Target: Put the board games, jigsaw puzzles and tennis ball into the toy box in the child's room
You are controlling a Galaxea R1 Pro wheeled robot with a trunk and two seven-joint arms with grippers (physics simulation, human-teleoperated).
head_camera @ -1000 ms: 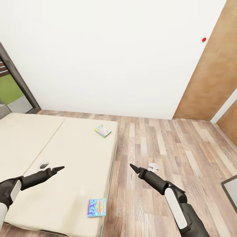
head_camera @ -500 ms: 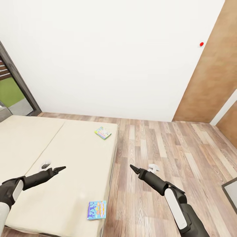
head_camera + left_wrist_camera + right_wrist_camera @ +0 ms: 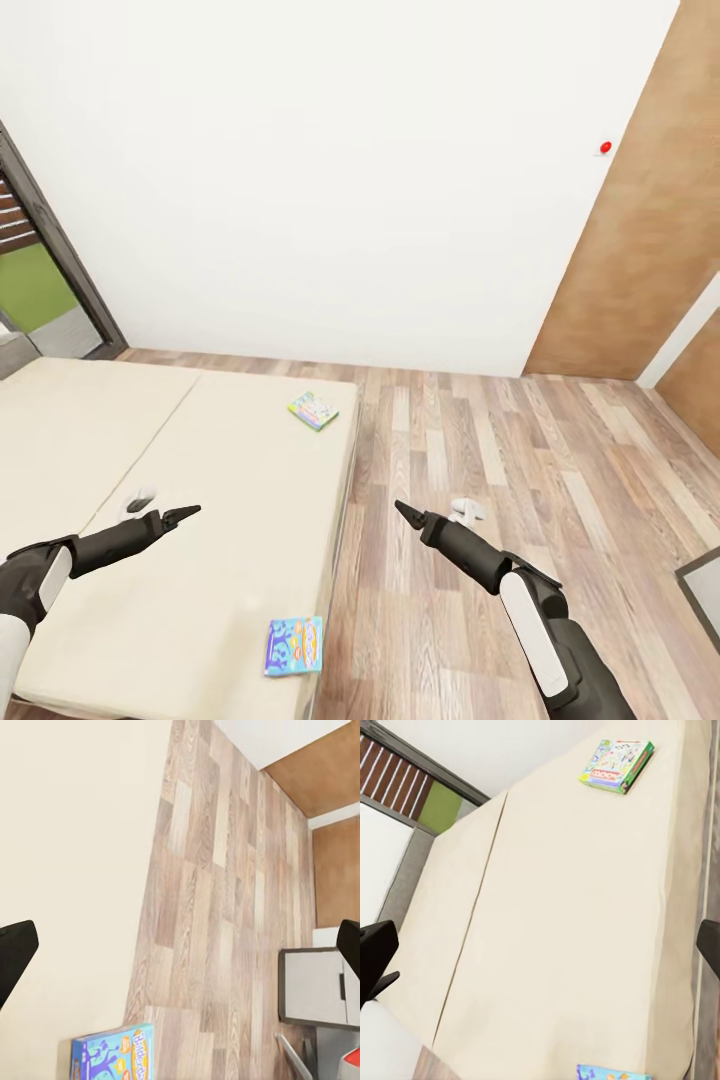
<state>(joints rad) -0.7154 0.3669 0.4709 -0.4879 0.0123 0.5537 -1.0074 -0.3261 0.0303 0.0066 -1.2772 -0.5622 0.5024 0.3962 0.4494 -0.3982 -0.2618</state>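
now view tilted up, blue board game (image 3: 295,645) lower, bed (image 3: 150,480) lower

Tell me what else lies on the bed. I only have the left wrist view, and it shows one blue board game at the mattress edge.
Observer: A second board game, pastel with a green edge, lies flat near the far corner of the bed.
Operator: Report the right claw.
Observer: The right claw is open and empty; its wrist view shows the fingers wide apart.
Operator: Say where it hangs.
Observer: Over the wood floor beside the bed, not over the mattress.
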